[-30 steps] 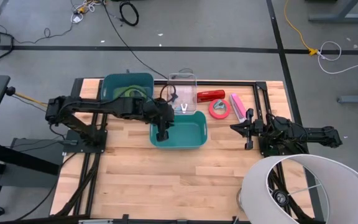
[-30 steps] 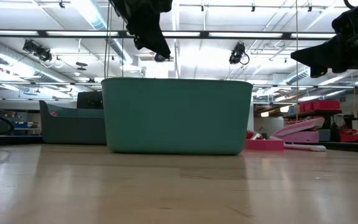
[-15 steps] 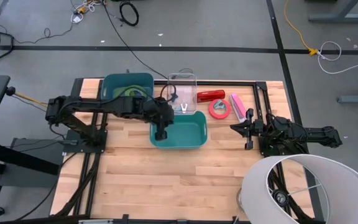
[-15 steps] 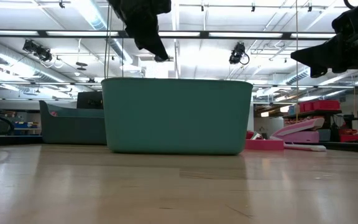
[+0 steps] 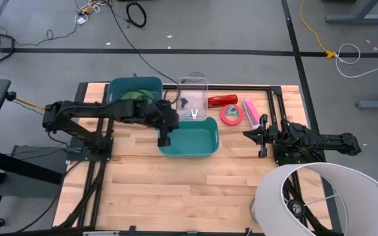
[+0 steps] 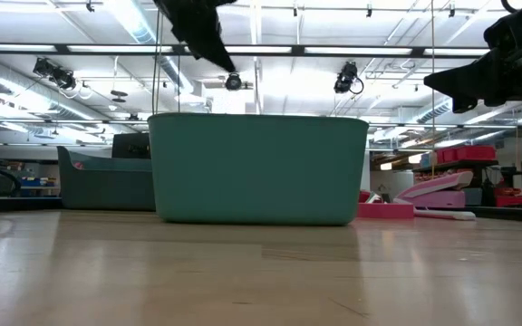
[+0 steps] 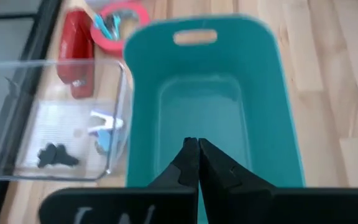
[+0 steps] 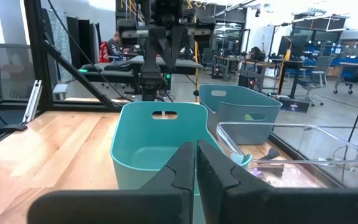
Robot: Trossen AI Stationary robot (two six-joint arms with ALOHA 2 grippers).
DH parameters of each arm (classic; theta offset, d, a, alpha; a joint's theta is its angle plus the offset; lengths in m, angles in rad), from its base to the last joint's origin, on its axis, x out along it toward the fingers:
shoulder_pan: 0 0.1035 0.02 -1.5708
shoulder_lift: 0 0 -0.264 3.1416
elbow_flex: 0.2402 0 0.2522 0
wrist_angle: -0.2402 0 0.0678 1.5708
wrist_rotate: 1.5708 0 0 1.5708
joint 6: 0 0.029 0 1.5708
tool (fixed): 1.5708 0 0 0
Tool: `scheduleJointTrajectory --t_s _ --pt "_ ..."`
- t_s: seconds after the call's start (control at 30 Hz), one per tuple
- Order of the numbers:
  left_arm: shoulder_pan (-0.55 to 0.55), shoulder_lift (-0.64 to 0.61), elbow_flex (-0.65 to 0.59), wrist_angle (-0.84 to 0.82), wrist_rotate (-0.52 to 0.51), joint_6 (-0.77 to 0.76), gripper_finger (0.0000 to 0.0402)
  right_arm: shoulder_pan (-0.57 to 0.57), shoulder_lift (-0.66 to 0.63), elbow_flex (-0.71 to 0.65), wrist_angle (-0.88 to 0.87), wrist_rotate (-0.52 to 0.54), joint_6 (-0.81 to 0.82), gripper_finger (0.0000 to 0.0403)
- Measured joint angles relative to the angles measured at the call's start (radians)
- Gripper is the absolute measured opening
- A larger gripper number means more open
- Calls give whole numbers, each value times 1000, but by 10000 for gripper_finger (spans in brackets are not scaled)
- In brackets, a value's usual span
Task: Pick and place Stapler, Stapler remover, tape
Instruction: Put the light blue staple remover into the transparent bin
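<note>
Nearest, bare wooden table [image 5: 176, 183]. Mid-table, a teal bin [image 5: 189, 137] with nothing seen inside in the left wrist view. Above its left rim, left gripper [image 5: 165, 139], fingers pressed together and carrying nothing. At the right side, right gripper [image 5: 261, 136], likewise closed and empty, parked near the table's right frame.

Farther back: clear tray [image 5: 193, 98] with a small black item, probably the stapler remover [image 7: 56, 155], and a pale blue-white piece beside it. Far left, second teal bin [image 5: 134, 90] with green tape [image 5: 133, 96] showing inside. Right of the tray, red stapler [image 5: 222, 100], then pinkish-red tape [image 5: 231, 115], then a pink stapler [image 5: 251, 112], all on the wood.

Judged step: between picks, nothing in hand. Next call: draw the left arm back to the left, away from the bin.
</note>
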Motion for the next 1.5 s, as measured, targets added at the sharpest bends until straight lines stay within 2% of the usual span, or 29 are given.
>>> scheduleJointTrajectory --t_s 0.17,0.3,0.5,0.63,1.13,1.33,1.5 --pt "2 -69 -52 37 0 -2 2 0 0 0 -1 -1 0 18" --pt "-3 -169 -193 122 12 -30 2 0 0 0 -1 -1 0 18" --pt "-32 -313 -407 236 109 -55 2 0 0 0 -1 -2 0 18" --pt "-48 -388 -514 291 114 -56 2 0 0 0 -1 -2 0 18" --pt "-51 -612 -808 648 115 -57 2 0 0 0 0 -1 0 18" --pt "-51 -706 -931 808 184 -81 3 0 0 0 0 -2 0 18" --pt "-51 -767 -1016 919 200 -101 2 0 0 0 0 -2 0 18"
